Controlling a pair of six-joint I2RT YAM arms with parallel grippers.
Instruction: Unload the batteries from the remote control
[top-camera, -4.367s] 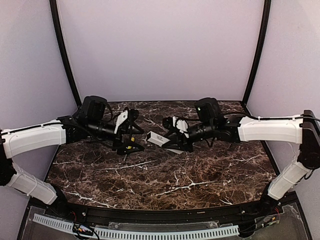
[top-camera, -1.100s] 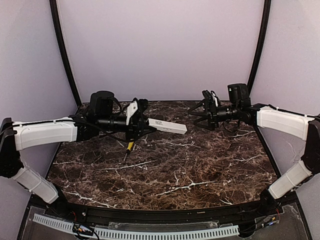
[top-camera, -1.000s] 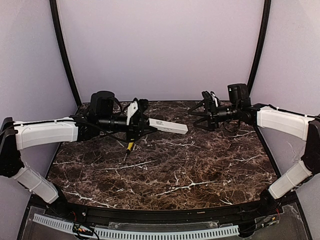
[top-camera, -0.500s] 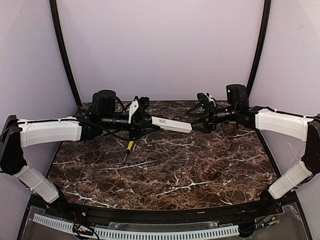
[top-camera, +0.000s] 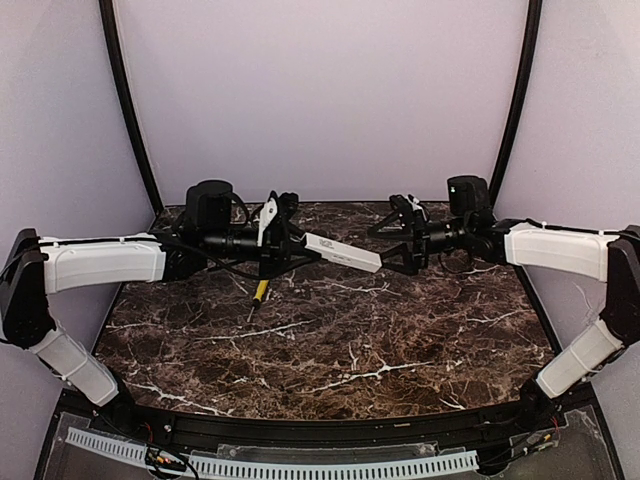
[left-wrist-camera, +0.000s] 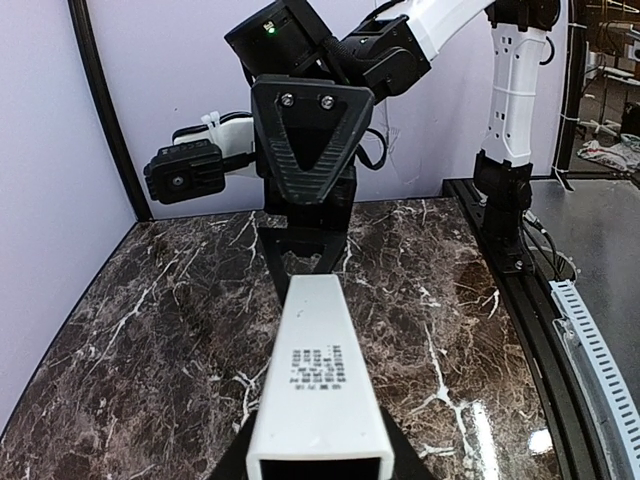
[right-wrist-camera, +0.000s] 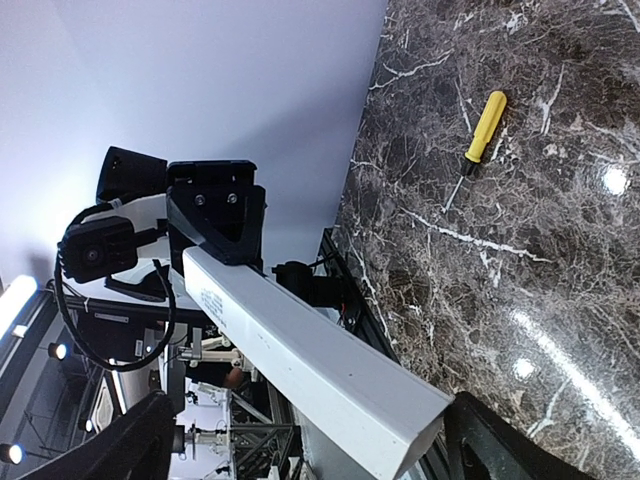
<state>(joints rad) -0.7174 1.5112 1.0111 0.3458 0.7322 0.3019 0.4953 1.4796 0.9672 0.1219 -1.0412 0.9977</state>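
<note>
The remote control (top-camera: 342, 252) is a slim white bar with small dark print, held level in the air over the back of the table. My left gripper (top-camera: 288, 248) is shut on its left end. In the left wrist view the remote control (left-wrist-camera: 315, 375) runs away from the camera between my dark fingers (left-wrist-camera: 228, 466). My right gripper (top-camera: 394, 247) is open, its two fingers straddling the bar's free right end without touching it. In the right wrist view that end (right-wrist-camera: 330, 385) sits between my spread fingers (right-wrist-camera: 135, 450). The batteries are hidden.
A yellow-handled screwdriver (top-camera: 258, 293) lies on the dark marble table (top-camera: 350, 350) below the left gripper, and the right wrist view shows it too (right-wrist-camera: 483, 125). Purple walls and black posts (top-camera: 130, 110) close in the back and sides.
The left gripper has carried the remote control a little to the right. The right gripper has moved left, and its open fingers now straddle the bar's free end.
</note>
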